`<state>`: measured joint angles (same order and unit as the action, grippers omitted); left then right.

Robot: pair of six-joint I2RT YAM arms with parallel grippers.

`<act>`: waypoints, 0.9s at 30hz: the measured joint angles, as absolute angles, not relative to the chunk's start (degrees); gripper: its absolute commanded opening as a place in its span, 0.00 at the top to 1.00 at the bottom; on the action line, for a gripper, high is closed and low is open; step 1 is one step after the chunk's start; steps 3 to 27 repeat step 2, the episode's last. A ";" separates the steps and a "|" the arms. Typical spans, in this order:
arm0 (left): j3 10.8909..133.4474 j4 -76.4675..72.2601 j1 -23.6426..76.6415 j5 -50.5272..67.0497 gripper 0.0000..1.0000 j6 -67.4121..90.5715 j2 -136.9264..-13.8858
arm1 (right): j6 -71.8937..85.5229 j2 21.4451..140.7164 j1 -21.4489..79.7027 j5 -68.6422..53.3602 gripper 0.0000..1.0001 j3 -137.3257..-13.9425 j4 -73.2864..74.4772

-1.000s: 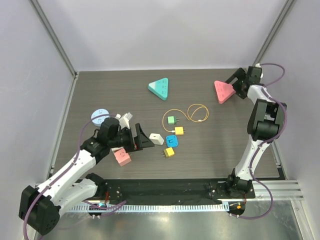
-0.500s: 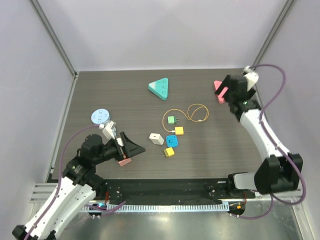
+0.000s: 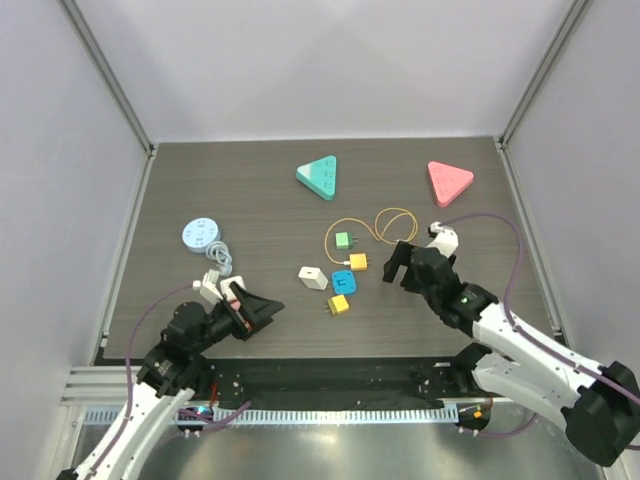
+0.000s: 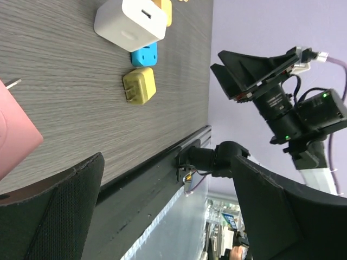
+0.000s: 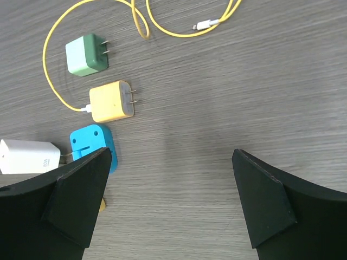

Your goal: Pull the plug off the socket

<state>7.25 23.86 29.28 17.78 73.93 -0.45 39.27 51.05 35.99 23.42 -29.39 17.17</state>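
A teal triangular socket (image 3: 320, 176), a pink triangular socket (image 3: 449, 182) and a light-blue round socket (image 3: 201, 234) lie on the dark table; their tops look bare. Loose plugs lie mid-table: green (image 3: 342, 240), orange (image 3: 357, 261) on a yellow cable (image 3: 395, 225), blue (image 3: 344, 282), yellow (image 3: 339, 304), white (image 3: 313, 277). My left gripper (image 3: 262, 308) is open and empty at the near left, beside a pink block (image 4: 13, 141). My right gripper (image 3: 393, 268) is open and empty, just right of the plugs; its view shows the green (image 5: 85, 57), orange (image 5: 111, 102) and blue (image 5: 92, 143) plugs.
A small white-grey item with a cord (image 3: 216, 260) lies below the round socket. The black rail (image 3: 330, 380) runs along the table's near edge. The left wrist view shows the white (image 4: 133, 21), blue (image 4: 144, 54) and yellow (image 4: 139, 86) plugs and the right arm (image 4: 282, 103).
The right arm has swung from the pink socket at the far right down to mid-table beside the plugs. The left arm has drawn back toward the near edge.
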 measured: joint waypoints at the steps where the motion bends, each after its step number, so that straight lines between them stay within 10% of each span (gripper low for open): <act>1: 7.25 23.88 29.28 17.87 0.00 74.00 -0.45 | 39.79 48.97 36.07 23.33 0.00 -27.57 16.19; 27: 7.25 23.94 29.30 18.02 0.00 73.91 -0.45 | 40.32 47.18 36.07 23.18 0.00 -26.00 15.38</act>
